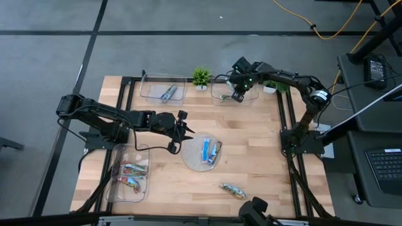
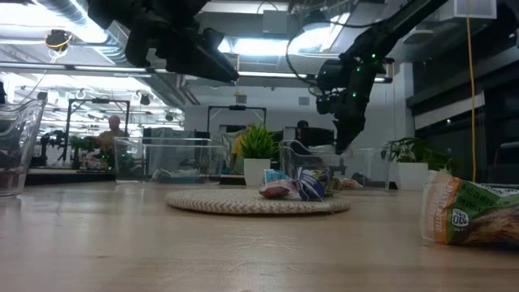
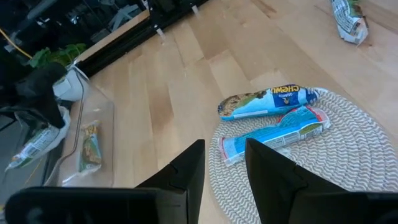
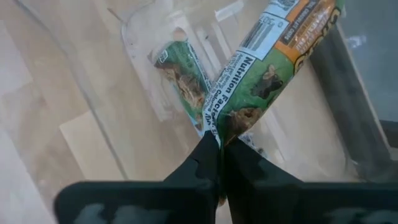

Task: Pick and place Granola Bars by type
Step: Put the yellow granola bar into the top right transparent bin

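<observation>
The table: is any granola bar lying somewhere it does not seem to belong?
Yes. One green bar lies alone on the bare wood near the front edge of the table, outside every tray and off the woven mat, which holds two blue bars. The other bars in view sit in trays or hang from the right gripper.

Even, bright overhead light falls on the wooden surface (image 1: 251, 157), with only soft shadows under the arms. At table height, ceiling lamps (image 2: 312, 36) glare at twelve o'clock, turning the arms into silhouettes; the green bar (image 2: 470, 212) at three o'clock is blurred. The right wrist's fingers (image 4: 208, 165) look soft and out of focus.
</observation>
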{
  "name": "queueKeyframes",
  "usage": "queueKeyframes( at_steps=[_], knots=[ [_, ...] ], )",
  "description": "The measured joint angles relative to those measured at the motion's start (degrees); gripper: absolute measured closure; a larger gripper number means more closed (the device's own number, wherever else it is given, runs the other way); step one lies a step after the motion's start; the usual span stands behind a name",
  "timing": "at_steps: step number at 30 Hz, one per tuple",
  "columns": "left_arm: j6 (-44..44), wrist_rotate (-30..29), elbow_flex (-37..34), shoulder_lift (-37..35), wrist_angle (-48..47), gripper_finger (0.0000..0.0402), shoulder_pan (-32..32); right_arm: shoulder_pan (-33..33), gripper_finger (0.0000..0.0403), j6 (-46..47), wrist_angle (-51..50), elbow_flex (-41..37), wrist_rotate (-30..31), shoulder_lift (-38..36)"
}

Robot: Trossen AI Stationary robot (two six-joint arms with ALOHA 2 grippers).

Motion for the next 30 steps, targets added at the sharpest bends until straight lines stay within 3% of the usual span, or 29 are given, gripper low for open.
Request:
queueKeyframes(
  at_steps=[4,10,20,30],
  knots=[
    [-0.7,0.0,-0.1,0.0,0.0,0.0292,0.0,0.0,0.0393,-0.3,0.7,0.0,0.0,2.3],
    [-1.3,0.0,-0.1,0.0,0.0,0.0295,0.0,-0.1,0.0365,-0.3,0.8,0.0,0.0,4.8],
    [-1.3,0.0,-0.1,0.0,0.0,0.0294,0.0,-1.7,0.0371,-0.4,0.9,0.0,0.0,5.8],
    [-1.3,-0.1,-0.1,0.0,0.0,0.0299,0.0,-2.1,0.0301,-1.9,0.6,0.0,0.1,5.8]
  ],
)
